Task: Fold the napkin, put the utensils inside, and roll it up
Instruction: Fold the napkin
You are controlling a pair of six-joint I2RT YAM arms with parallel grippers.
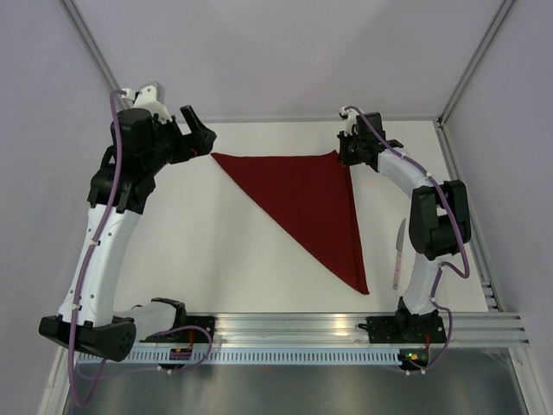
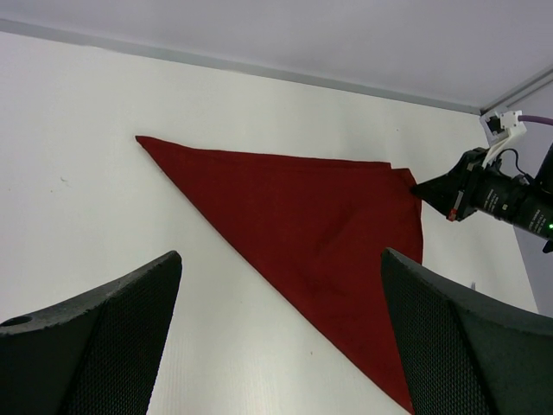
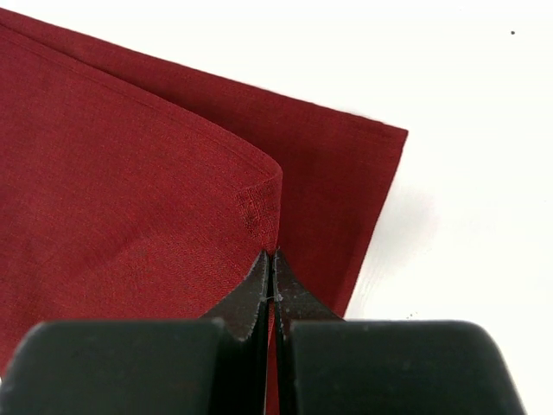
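Note:
The dark red napkin (image 1: pixel 311 203) lies folded into a triangle on the white table, one point toward the near right. My right gripper (image 1: pixel 346 154) is at the napkin's far right corner. In the right wrist view its fingertips (image 3: pixel 274 252) are shut on the top layer's corner, which curls up off the lower layer (image 3: pixel 346 173). My left gripper (image 1: pixel 203 138) is open and empty above the table by the napkin's far left corner (image 2: pixel 147 141). The knife (image 1: pixel 398 252), with a silver blade and a pale pink handle, lies right of the napkin beside the right arm.
The table's back wall runs just behind both grippers. A metal rail (image 1: pixel 346 333) carries the arm bases at the near edge. The right gripper also shows in the left wrist view (image 2: pixel 436 192).

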